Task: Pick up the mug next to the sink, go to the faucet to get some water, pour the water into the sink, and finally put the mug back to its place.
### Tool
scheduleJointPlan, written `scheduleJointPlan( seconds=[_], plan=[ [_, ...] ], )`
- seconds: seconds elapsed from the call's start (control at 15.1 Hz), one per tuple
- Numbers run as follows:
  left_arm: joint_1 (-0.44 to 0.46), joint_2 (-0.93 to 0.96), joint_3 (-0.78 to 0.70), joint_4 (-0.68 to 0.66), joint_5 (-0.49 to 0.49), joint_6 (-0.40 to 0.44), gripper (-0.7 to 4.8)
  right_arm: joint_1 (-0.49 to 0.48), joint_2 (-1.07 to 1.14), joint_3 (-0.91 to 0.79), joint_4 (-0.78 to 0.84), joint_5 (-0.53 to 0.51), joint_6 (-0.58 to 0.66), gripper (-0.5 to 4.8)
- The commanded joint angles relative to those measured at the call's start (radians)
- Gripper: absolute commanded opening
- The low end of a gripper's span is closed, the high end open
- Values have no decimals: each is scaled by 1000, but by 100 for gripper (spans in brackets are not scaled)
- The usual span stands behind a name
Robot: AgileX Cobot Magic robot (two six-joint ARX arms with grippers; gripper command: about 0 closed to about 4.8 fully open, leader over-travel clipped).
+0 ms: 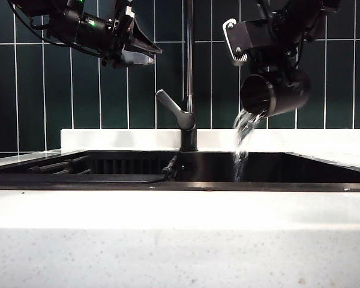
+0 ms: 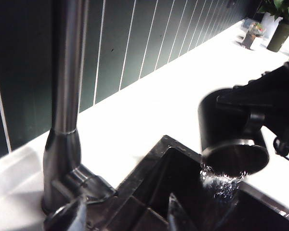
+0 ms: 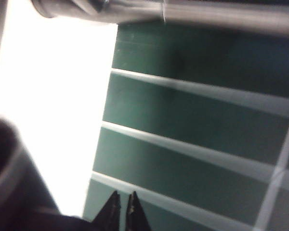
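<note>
Pour step underway: right pincer [image 1: 275,81] clamps the mug [image 1: 275,93], tipped over the sink [image 1: 288,186], water streaming out. Left pincer [image 1: 135,51] hangs part open and empty up beside the faucet [image 1: 189,72]. Left to do: finish emptying, return mug to the desk.

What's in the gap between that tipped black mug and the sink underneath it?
Only falling water. In the exterior view it spills from the mug, held tipped by the right gripper, straight down into the sink. The left wrist view shows the same stream.

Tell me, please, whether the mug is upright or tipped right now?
Tipped. The mug, held by the right gripper above the sink, lies nearly sideways with water streaming from its rim.
</note>
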Motion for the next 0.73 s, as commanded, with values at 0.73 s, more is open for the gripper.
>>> scheduleJointPlan(
  seconds=[0.73],
  plan=[
    [-34, -254, 1, -352, -399, 123, -6, 40, -35, 9, 57, -2, -50, 22]
  ],
)
